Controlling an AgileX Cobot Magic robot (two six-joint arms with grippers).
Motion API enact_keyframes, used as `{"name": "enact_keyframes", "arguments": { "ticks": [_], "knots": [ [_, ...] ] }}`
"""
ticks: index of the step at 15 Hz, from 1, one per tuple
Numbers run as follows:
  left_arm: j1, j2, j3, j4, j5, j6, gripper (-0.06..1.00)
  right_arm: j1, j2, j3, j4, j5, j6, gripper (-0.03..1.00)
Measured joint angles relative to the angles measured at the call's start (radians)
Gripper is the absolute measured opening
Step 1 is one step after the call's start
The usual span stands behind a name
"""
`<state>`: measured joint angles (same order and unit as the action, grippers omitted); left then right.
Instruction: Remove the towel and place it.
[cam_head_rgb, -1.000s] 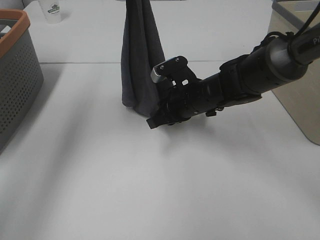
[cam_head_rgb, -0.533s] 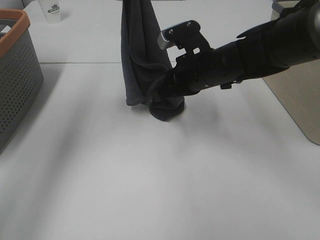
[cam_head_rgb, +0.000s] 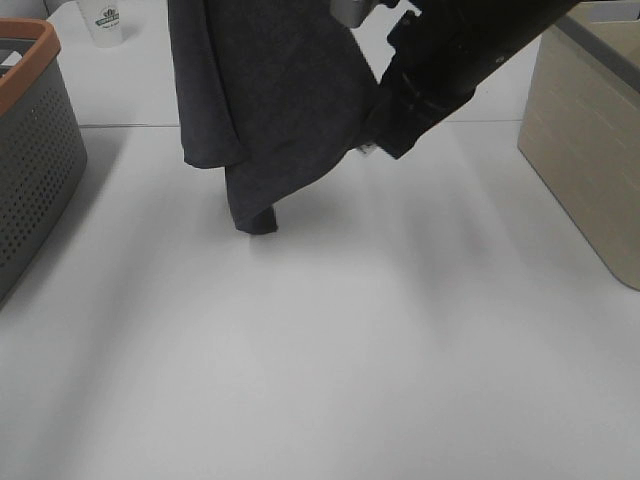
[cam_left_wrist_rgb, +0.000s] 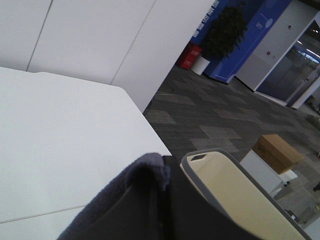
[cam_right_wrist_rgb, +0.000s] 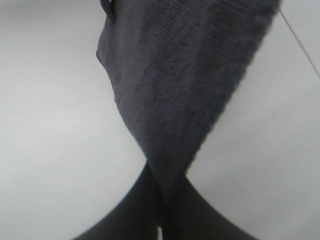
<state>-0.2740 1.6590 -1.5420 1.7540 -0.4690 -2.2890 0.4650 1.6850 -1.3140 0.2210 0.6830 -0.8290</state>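
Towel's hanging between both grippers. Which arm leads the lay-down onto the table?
Right, probably. The right gripper pinches the towel at a side edge, nearer the table, with room to pull outward and down. The left gripper clamps the top, above the high camera's frame, so it mostly suspends the cloth.

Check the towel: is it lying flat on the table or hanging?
Hanging. The towel drapes from above the frame, partly spread, right gripper pinching one corner; whether its lowest fold touches the table is unclear.
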Motion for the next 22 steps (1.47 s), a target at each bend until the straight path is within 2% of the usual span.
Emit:
{"name": "enact_keyframes", "arguments": {
  "ticks": [2, 3, 4, 6, 7, 8, 9, 10, 13, 15, 18, 20, 22],
  "knots": [
    [0.000, 0.000, 0.000, 0.000, 0.059, -0.023, 0.00, 0.000, 0.000, -0.102, -0.174, 0.136, 0.052, 0.02],
    [0.000, 0.000, 0.000, 0.000, 0.082, -0.029, 0.00, 0.000, 0.000, -0.151, -0.256, 0.174, 0.062, 0.02],
    [0.000, 0.000, 0.000, 0.000, 0.101, -0.044, 0.00, 0.000, 0.000, -0.188, -0.325, 0.190, 0.064, 0.02],
    [0.000, 0.000, 0.000, -0.001, 0.132, -0.051, 0.00, -0.004, 0.000, -0.267, -0.401, 0.212, 0.065, 0.02],
    [0.000, 0.000, 0.000, -0.001, 0.137, -0.051, 0.00, -0.010, 0.000, -0.292, -0.403, 0.218, 0.065, 0.02],
    [0.000, -0.001, 0.028, -0.006, 0.189, -0.051, 0.00, -0.057, 0.000, -0.383, -0.377, 0.231, 0.058, 0.02],
    [0.000, -0.001, 0.028, -0.006, 0.189, -0.051, 0.00, -0.057, 0.000, -0.383, -0.377, 0.231, 0.058, 0.02],
    [0.000, -0.001, 0.108, -0.047, 0.254, -0.052, 0.00, -0.107, 0.001, -0.447, -0.348, 0.229, 0.012, 0.02],
    [-0.001, 0.024, 0.176, -0.116, 0.312, -0.053, 0.00, -0.129, 0.050, -0.510, -0.327, 0.221, -0.021, 0.02],
    [-0.001, 0.062, 0.176, -0.133, 0.336, -0.052, 0.00, -0.131, 0.106, -0.514, -0.337, 0.181, -0.027, 0.02],
    [0.000, 0.129, 0.133, -0.121, 0.365, -0.007, 0.00, -0.133, 0.162, -0.514, -0.361, 0.060, -0.029, 0.02],
    [0.001, 0.178, 0.047, -0.105, 0.372, 0.064, 0.00, -0.133, 0.189, -0.514, -0.380, -0.076, -0.027, 0.02],
    [0.023, 0.239, -0.067, -0.102, 0.365, 0.078, 0.00, -0.134, 0.226, -0.529, -0.391, -0.176, -0.018, 0.02]
  ]
}}
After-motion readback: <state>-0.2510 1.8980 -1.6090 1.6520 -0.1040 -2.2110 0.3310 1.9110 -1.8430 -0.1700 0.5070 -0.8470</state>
